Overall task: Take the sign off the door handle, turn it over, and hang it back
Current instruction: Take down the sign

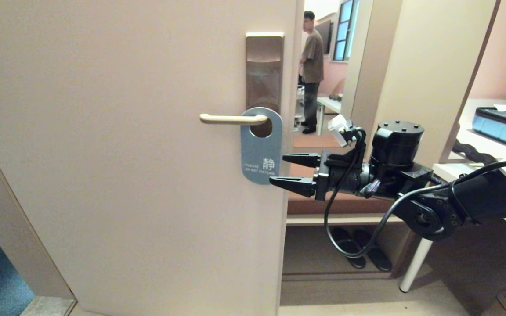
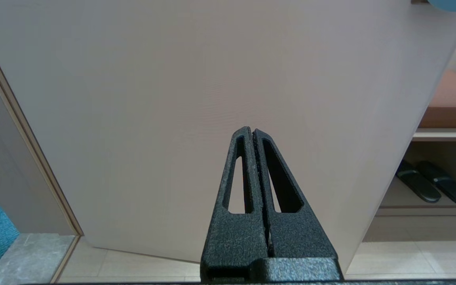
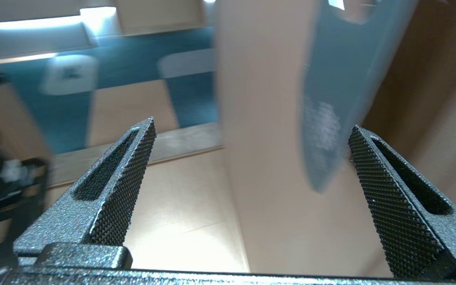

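**Jaws wide at the sign's edge**

My right gripper (image 1: 284,170) reaches in level from the door's open edge, jaws spread wide and holding nothing, the tips just beside the lower corner of the sign (image 1: 261,147). The sign hangs grey-blue side out on the door handle (image 1: 231,118). My left gripper (image 2: 253,134) is clenched, empty, facing the door (image 1: 125,153).

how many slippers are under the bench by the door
2: a pair of dark slippers side by side on the floor under the low wooden bench, right of the door; one nearer the door, the other beside it. More may be hidden.
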Controlling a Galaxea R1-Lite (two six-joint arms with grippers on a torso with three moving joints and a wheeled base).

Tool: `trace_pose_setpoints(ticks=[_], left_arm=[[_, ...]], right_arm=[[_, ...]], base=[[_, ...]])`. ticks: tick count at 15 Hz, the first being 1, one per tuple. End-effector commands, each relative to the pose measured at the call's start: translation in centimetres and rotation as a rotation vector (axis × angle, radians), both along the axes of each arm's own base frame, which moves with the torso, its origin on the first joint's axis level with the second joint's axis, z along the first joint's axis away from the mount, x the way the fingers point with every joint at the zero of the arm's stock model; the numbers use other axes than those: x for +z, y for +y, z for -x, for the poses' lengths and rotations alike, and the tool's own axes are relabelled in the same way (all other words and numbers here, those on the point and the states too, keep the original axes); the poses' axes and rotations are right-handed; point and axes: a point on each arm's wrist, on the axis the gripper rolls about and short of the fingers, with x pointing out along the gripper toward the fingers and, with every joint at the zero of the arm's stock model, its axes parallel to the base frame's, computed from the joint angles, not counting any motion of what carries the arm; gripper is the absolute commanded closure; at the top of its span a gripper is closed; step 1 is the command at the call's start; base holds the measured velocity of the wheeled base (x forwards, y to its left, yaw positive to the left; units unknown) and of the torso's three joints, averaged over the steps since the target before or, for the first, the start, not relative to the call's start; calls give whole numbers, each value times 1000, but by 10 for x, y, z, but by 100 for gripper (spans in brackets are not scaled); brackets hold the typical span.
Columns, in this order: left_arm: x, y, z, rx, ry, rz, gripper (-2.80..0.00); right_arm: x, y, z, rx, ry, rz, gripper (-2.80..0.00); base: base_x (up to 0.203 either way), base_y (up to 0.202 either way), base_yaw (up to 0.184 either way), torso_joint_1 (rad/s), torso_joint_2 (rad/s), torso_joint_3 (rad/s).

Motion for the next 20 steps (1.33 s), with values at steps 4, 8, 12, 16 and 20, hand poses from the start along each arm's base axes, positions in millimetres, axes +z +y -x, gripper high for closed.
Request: trace_pose_setpoints(ticks=[4, 8, 12, 16, 20], left_arm=[[0, 0, 0, 0, 1, 1, 0], [0, 0, 0, 0, 1, 1, 0], [0, 0, 0, 0, 1, 1, 0], [0, 0, 0, 0, 1, 1, 0], [0, 0, 0, 0, 1, 1, 0]], right_arm=[[6, 4, 4, 30, -13, -11, -280], [4, 3, 3, 28, -13, -10, -280], [5, 0, 5, 18, -8, -8, -280], [3, -10, 3, -13, 13, 3, -280], [1, -18, -2, -38, 17, 5, -280]], base=[[0, 0, 0, 0, 0, 0], [0, 0, 0, 0, 0, 0], [0, 0, 0, 0, 0, 0], [0, 0, 0, 0, 0, 0], [0, 0, 0, 0, 0, 0]])
